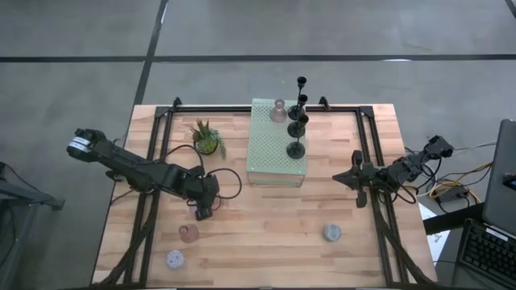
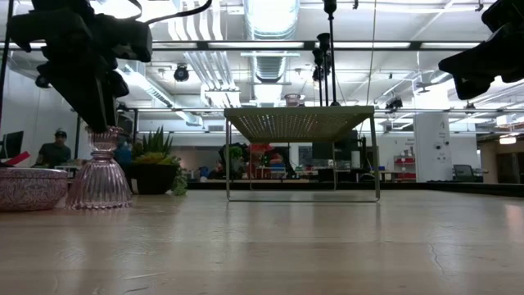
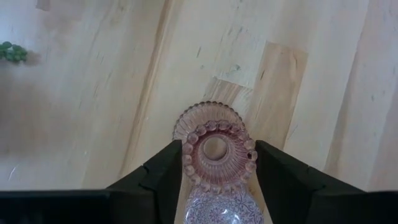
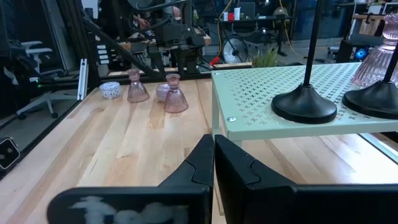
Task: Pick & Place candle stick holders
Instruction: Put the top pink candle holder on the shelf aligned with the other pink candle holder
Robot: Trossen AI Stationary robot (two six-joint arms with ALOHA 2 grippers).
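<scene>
**Left gripper closing on a pink glass holder**

The pink holder (image 3: 216, 155) stands upright on the table (image 1: 266, 225), toward 8 to 9 o'clock from the table's middle in the high view. It is ribbed, translucent glass with a beaded rim and a flared base: by the look of it rigid, brittle and slick, fairly light, and likely to tip if nudged at the top. The narrow neck just under the rim looks like the best place to take hold, squeezing gently, since the rim would then stop it slipping down.

The left gripper (image 3: 216, 163) hangs over it, one finger on each side of the rim. The jaws are part-way apart and close to the glass; whether they already touch it I cannot tell. In the low view the gripper sits right over the holder's top.

A second pink holder (image 1: 189, 234) stands at 6 o'clock from that gripper, a grey-blue one (image 1: 174, 259) beyond it, and another grey-blue one (image 1: 331, 233) at about 4 o'clock from the table's middle.

The green block (image 1: 276, 145) at 12 o'clock carries black holders (image 1: 297, 122) and one pink one (image 1: 278, 110). The plant (image 1: 207, 138) stands at 9 o'clock of the block.

The right gripper (image 4: 213, 149) waits at 3 o'clock, its jaws clenched on nothing.
</scene>
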